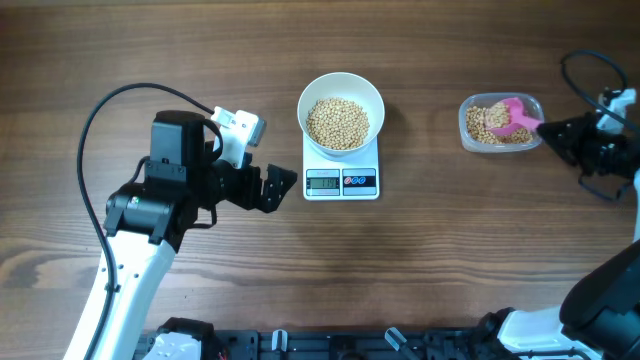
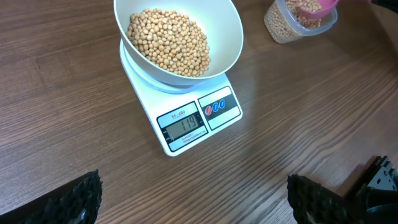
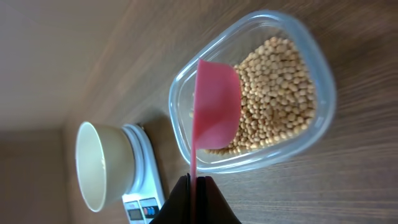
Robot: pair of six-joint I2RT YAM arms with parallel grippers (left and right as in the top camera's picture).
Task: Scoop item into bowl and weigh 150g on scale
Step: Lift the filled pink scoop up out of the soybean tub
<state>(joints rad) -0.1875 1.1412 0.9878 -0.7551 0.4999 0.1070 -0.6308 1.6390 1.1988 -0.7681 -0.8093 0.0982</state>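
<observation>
The right hand (image 3: pixel 198 186) is pinching the pink plastic scoop (image 3: pixel 216 106) over the clear plastic tub (image 3: pixel 328 93) of small beige beans (image 3: pixel 280 93); dig shallow and lift level, avoiding overshoot.

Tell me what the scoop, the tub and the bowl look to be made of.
The scoop: pink opaque plastic by its look, thin-walled with a dull sheen. The tub: clear plastic, since the beans show through its wall. The bowl: white, smooth and glossy; ceramic or hard plastic, the look leaves that open.
</observation>
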